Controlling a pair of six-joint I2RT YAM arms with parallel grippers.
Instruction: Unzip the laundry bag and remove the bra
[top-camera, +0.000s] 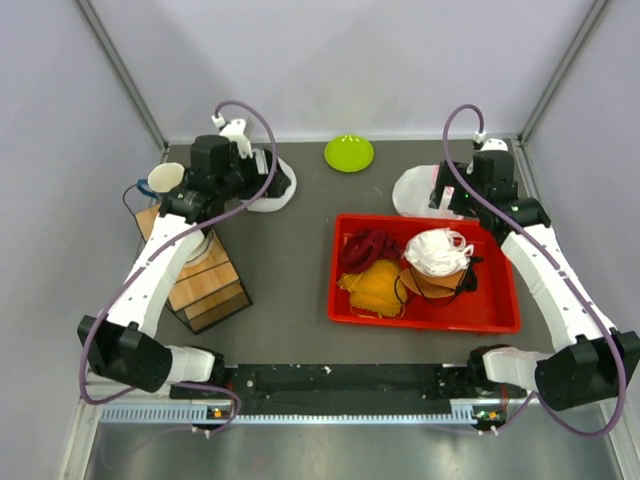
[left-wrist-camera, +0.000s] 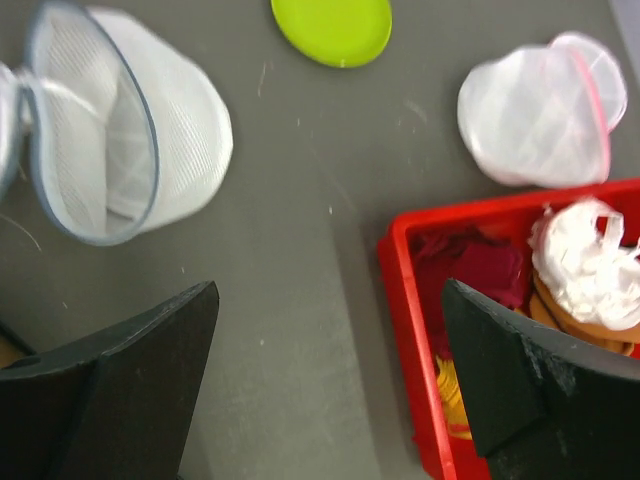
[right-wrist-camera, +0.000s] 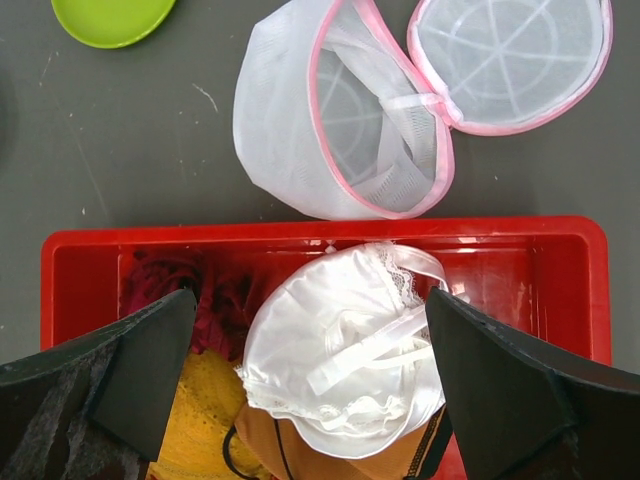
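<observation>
The left tool (left-wrist-camera: 325, 370) and right tool (right-wrist-camera: 315, 370) are both hanging released and gripping nothing, seemingly because the pink-rimmed mesh laundry bag (right-wrist-camera: 300, 130) is lying unzipped on the counter (right-wrist-camera: 150, 130) just behind the red tray (right-wrist-camera: 300, 232), where the white bra (right-wrist-camera: 340, 350) is resting atop a yellow-orange garment (right-wrist-camera: 205, 400).

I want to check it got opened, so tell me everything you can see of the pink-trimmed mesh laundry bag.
The pink-trimmed laundry bag is a rounded white mesh shell. It lies unzipped on the dark table, its round lid flipped open alongside, joined at one edge. Inside, only mesh and a white band show. It sits just beyond the red tray.
</observation>
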